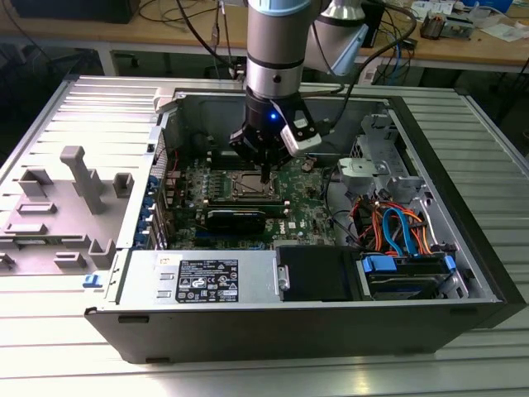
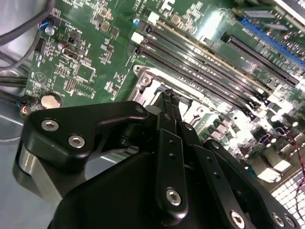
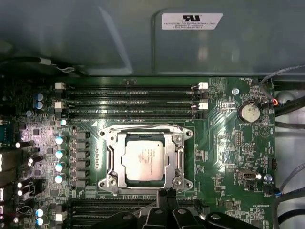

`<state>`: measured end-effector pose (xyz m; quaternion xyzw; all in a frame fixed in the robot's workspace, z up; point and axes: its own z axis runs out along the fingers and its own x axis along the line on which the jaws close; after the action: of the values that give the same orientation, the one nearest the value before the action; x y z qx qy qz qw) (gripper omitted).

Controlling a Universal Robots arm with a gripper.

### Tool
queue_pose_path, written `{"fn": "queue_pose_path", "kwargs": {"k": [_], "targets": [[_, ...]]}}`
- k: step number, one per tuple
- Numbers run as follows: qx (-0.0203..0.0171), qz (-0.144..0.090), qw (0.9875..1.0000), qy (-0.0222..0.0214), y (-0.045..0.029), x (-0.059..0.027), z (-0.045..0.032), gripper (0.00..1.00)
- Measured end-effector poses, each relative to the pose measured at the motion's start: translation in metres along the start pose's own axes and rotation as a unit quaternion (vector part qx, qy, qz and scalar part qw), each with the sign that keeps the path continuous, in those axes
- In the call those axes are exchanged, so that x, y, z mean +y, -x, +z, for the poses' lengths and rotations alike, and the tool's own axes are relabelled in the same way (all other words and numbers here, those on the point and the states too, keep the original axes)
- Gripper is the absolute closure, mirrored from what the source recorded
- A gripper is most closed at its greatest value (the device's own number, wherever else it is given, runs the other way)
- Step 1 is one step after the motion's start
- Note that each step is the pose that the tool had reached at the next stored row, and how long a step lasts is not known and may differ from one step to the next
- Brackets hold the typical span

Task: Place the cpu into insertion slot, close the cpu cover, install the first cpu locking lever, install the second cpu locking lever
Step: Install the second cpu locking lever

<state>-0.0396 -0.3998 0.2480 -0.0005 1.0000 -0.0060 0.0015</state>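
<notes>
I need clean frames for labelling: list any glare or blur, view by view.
Exterior view: blue light glows on the black gripper. Second wrist view: white glare washes the long black memory slots. First wrist view: the silvery-grey square cpu is sharp, mildly reflective.

Cpu point(image 3: 144, 161) matt metal; cpu cover point(image 3: 177, 157) shiny metal.

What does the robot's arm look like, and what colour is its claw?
The arm is a thick round tube, silvery metal with a pale blue-grey band at the top and a small blue light lower down. Black cables hang beside it. Its end effector is black, made of jointed bars held by shiny silver screws, narrowing to slim fingers.
</notes>
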Motion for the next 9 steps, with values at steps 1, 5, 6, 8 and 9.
{"fn": "queue_pose_path", "kwargs": {"k": [1, 5, 6, 8, 9], "targets": [[0.0, 0.0, 1.0, 0.0, 0.0, -0.0008, 0.0, 0.89], [0.0, 0.0, 1.0, 0.0004, -0.0018, -0.0041, 0.0, 0.89], [0.0, 0.0, 1.0, 0.0005, -0.0046, -0.0045, 0.0001, 0.89], [0.0, 0.0, 1.0, 0.0005, -0.0093, -0.005, 0.0, 0.89], [0.0, 0.0, 1.0, 0.0005, -0.0104, -0.0053, 0.0, 0.89]]}}
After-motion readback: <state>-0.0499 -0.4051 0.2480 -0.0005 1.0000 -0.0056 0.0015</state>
